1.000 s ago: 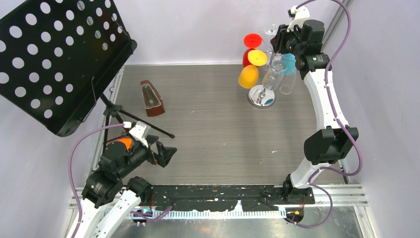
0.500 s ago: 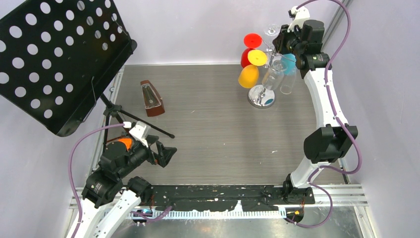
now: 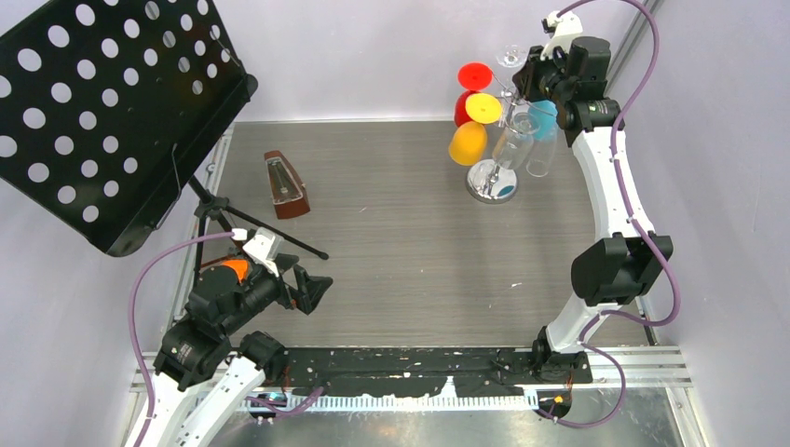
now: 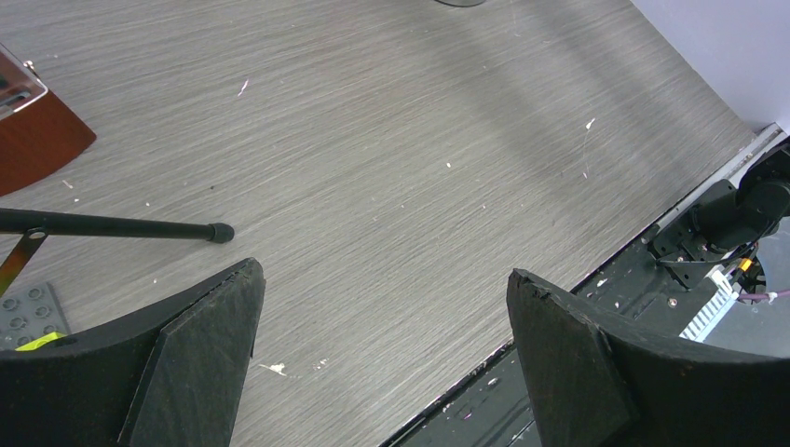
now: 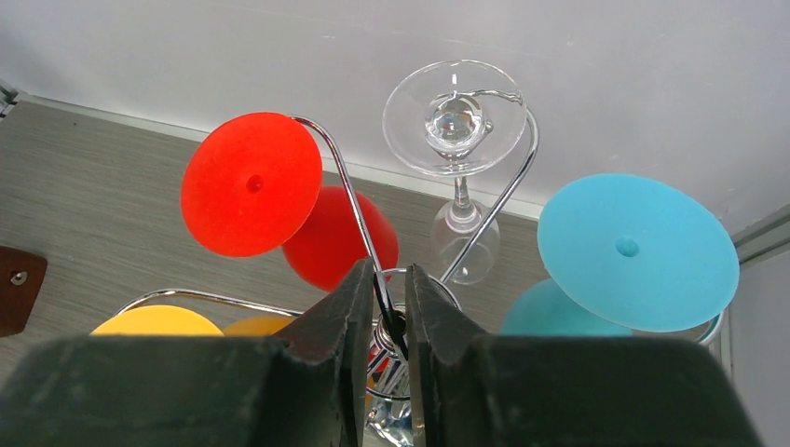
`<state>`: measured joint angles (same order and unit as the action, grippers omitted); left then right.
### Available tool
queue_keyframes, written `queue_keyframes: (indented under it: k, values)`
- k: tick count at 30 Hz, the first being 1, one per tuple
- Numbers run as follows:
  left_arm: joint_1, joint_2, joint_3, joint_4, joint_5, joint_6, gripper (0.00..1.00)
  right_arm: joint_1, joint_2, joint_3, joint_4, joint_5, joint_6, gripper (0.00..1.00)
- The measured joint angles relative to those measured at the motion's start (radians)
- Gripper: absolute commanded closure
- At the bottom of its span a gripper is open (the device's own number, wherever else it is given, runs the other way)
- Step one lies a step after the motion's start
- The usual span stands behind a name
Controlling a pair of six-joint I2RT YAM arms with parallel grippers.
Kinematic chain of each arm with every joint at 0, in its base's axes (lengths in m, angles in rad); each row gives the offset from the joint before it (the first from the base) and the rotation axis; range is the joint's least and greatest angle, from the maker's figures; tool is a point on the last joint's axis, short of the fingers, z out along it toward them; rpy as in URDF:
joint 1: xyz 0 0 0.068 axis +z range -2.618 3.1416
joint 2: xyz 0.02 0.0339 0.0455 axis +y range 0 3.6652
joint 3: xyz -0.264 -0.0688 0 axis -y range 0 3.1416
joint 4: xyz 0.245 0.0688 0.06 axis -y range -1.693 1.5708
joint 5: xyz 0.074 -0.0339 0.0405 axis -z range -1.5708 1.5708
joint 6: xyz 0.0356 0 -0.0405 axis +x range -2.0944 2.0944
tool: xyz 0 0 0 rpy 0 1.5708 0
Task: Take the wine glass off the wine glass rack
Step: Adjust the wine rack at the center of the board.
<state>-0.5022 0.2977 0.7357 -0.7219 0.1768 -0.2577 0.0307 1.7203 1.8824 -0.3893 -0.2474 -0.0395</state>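
Presently the right gripper (image 5: 389, 300) pinches the top wire of the rack (image 3: 483, 177), where glasses (image 5: 455, 116) hang, far right on the table (image 3: 391, 233); the left gripper (image 4: 382, 312) gapes, empty.

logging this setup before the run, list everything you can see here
wine glass rack: one, chrome, far right of the table
red wine glass: one, hanging on the rack's left side
yellow wine glass: one, yellow foot, orange bowl, hanging below the red one
blue wine glass: one, hanging on the rack's right side
clear wine glass: at least one, hanging at the rack's back
metronome: one, brown, far left of centre
music stand: one, black, perforated, left edge
table: one, grey wood grain
left gripper: open, well above the near left
right gripper: pinching the rack's top wire
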Motion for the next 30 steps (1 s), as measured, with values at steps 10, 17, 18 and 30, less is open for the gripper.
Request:
queue_keyframes:
  k: [10,17,18,30]
  values:
    - [0.0,0.0,0.0,0.0,0.0,0.0,0.01,0.0,0.008,0.009,-0.002,-0.009,-0.008,0.94]
    - [0.0,0.0,0.0,0.0,0.0,0.0,0.01,0.0,0.008,0.01,-0.002,-0.002,0.008,0.94]
    - [0.0,0.0,0.0,0.0,0.0,0.0,0.01,0.0,0.008,0.01,-0.002,0.002,0.016,0.94]
    - [0.0,0.0,0.0,0.0,0.0,0.0,0.01,0.002,0.008,0.015,-0.006,0.031,0.071,0.94]
